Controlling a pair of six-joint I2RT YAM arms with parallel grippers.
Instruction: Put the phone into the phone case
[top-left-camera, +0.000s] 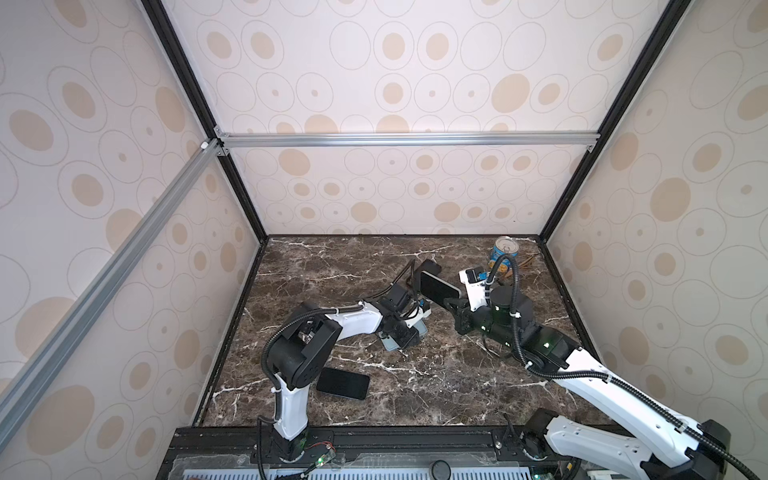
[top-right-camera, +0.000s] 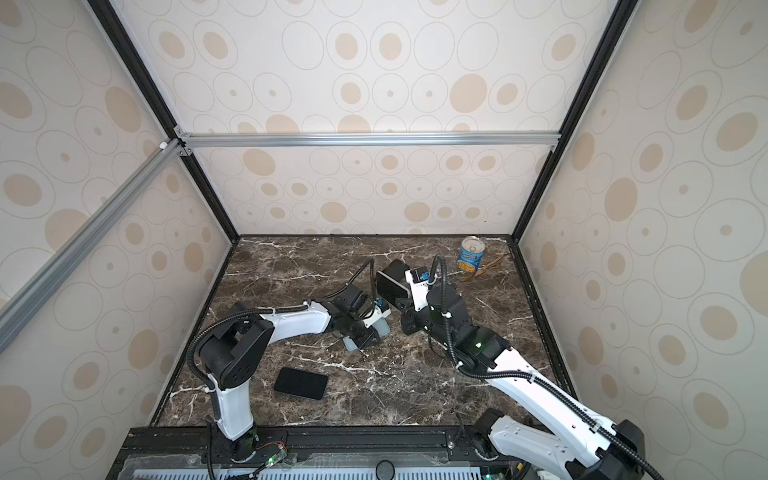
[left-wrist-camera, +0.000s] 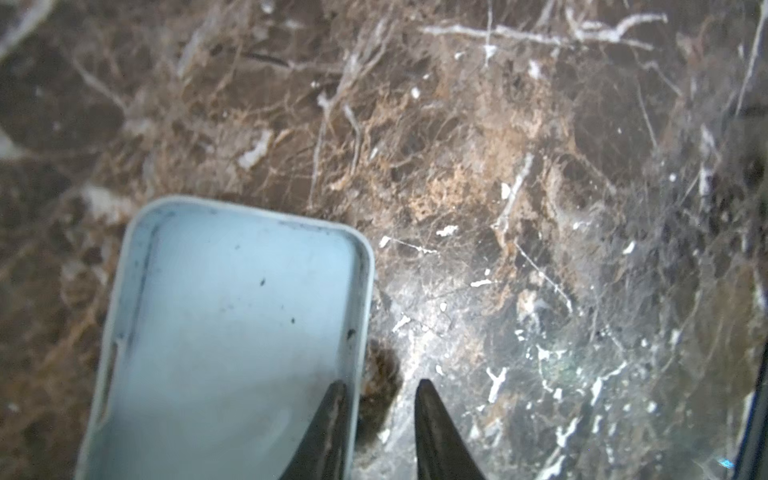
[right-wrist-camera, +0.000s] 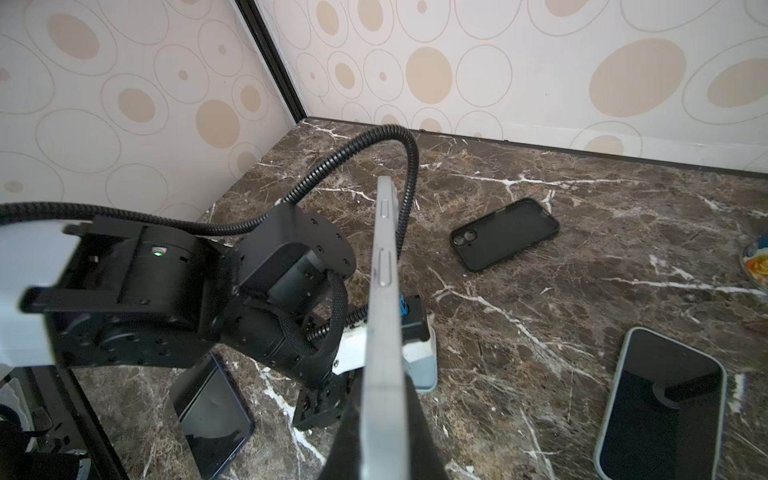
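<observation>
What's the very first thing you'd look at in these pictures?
Probably the silver phone, which the right gripper pinches and holds up on its edge above the middle of the marble table. Just left of it the left gripper is down at a pale blue phone case lying open side up, one jaw inside its rim and one outside. A blue and yellow can stands in the far right corner.

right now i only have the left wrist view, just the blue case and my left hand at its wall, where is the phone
Observer: The right hand is shut on the phone, holding it in the air.
Operator: how is it turned
Observer: Up on edge, thin side toward the right wrist view.
Operator: anything else down there
Observer: A dark phone lies flat by the base of the left arm.
</observation>
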